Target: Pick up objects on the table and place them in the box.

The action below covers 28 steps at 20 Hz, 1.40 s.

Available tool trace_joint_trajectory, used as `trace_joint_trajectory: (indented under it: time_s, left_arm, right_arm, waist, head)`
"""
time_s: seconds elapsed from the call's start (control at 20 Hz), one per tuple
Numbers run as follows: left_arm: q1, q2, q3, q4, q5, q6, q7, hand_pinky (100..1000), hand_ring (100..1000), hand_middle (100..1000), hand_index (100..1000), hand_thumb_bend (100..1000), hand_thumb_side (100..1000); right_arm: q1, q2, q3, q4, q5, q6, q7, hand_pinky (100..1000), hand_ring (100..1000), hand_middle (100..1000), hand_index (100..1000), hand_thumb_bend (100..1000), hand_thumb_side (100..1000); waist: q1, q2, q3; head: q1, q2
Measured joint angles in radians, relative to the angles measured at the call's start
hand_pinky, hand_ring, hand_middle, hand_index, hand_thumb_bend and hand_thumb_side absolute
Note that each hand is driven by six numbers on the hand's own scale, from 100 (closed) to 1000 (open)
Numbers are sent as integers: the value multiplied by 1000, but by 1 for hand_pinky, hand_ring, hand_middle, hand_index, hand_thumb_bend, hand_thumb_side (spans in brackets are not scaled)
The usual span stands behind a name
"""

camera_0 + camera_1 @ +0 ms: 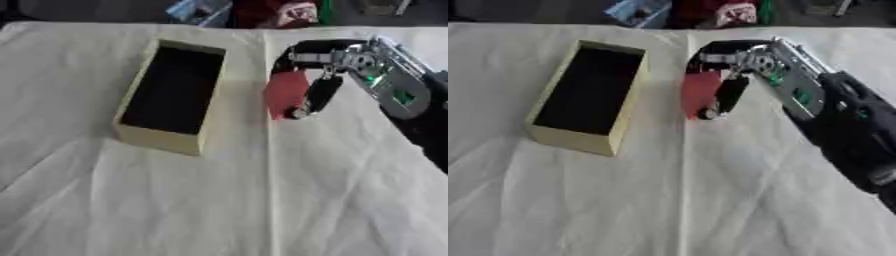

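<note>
Right beside box [171,137] edge: R hand [319,75] w/ red obj [284,92]

You look down on a table draped in a white cloth [175,200] that fills nearly the whole view. The cloth is wrinkled, with soft creases fanning toward the near corners, and one long straight fold [269,190] runs from the far edge toward you, a little right of centre. Light falls evenly and casts only soft shadows. Past the far edge you see a dark strip of floor [527,10]. There lies a small heap of clutter [254,11]: something pale blue, something red and white, a bit of green. Its details are too blurred to make out.
</note>
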Motion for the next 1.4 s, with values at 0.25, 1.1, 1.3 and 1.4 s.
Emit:
trace_joint_trajectory:
  time_s: [0.25, 1.1, 1.3, 1.4]
  left_arm:
    - [0, 0, -3, 0, 0, 0, 0, 568, 566, 521, 652, 175, 100]
    - [-18, -8, -19, 0, 11, -2, -12, 569, 566, 521, 653, 184, 100]
    - [-25, -9, -24, 0, 17, -5, -17, 568, 565, 520, 652, 183, 100]
    - [-26, -14, -24, 0, 19, -4, -19, 568, 565, 520, 652, 183, 100]
  right_arm:
    - [-95, 35, -47, 4, -15, 23, -9, 665, 685, 555, 590, 201, 100]
    - [-279, 374, -181, 366, 158, -9, -85, 663, 670, 541, 578, 144, 103]
    - [-281, 438, -220, 443, 218, -9, -121, 664, 675, 546, 583, 148, 108]
    - [-281, 461, -236, 477, 247, -11, -137, 664, 675, 546, 583, 148, 108]
  waist:
    - [0, 0, 5]
    - [-7, 0, 58]
    - [-7, 1, 70]
    - [-7, 1, 72]
  head:
    - [-16, 0]
    - [-98, 0]
    - [-118, 0]
    - [-123, 0]
